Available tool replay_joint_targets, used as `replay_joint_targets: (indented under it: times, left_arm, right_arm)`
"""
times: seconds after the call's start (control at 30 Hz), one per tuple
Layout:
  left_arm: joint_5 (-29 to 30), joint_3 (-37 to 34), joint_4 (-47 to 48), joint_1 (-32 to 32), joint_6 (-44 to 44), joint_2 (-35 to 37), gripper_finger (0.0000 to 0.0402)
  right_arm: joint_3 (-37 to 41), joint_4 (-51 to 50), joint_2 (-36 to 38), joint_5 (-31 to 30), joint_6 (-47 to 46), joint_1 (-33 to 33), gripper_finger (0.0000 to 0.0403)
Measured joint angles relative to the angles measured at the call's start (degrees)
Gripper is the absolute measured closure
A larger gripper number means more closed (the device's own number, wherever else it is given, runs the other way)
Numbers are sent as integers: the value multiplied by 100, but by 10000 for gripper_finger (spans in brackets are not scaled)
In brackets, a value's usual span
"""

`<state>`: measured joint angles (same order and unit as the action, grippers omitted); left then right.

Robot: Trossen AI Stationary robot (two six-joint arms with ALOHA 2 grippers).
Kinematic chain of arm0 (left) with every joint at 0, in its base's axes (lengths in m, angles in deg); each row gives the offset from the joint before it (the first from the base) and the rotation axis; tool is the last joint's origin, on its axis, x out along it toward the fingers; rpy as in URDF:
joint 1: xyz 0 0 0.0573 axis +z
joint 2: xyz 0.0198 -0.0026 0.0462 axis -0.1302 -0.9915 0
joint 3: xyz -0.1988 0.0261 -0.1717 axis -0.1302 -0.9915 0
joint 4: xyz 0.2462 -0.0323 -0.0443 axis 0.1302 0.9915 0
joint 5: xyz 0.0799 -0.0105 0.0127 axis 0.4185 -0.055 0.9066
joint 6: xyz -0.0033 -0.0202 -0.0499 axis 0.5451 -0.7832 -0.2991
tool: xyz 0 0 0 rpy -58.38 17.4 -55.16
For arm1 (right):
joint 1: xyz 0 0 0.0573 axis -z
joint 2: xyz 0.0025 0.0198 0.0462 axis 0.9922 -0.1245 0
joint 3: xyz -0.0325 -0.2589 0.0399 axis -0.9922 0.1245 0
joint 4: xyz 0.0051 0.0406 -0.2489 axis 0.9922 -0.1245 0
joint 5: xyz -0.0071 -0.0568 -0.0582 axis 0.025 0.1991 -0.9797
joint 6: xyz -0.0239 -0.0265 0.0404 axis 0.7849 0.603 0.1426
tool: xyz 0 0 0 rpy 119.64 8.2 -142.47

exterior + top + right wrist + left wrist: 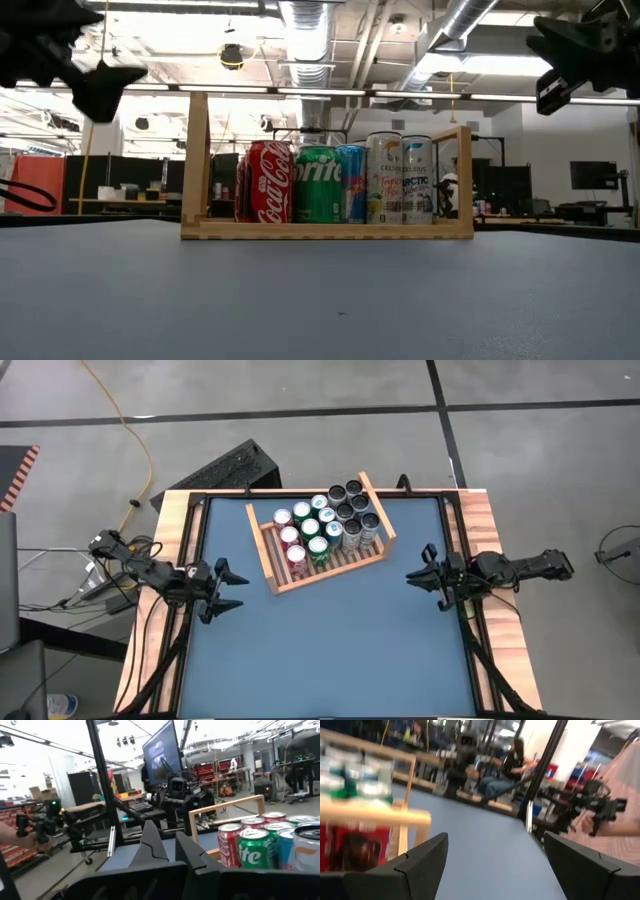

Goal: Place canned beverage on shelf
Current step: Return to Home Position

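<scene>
Wooden shelf (262, 550) sits angled near the counter's (330, 650) far edge, packed with upright cans (325, 525). At the left edge the left claw (240, 592) hovers, fingers spread wide. At the right edge is the right claw (410, 575), fingers pressed together. Both are well apart from the shelf.

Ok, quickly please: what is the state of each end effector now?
Left end effector: open, holding nothing.
Right end effector: closed, holding nothing.
</scene>
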<state>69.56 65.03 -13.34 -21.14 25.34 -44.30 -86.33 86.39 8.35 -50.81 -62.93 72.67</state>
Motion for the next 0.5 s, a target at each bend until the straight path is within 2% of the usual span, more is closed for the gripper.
replay_joint_targets:
  times: [0.13,0.27,0.5]
  left_arm:
    - [-6,0,471,0,-396,0,85]
    - [94,-2,748,0,-539,-2,85]
    - [309,-4,739,0,-974,0,85]
  right_arm:
    - [0,-147,2,-96,64,2,403]
    - [-3,-1018,-6,-120,-5,2,403]
    - [-13,-1107,-238,65,-528,-49,403]
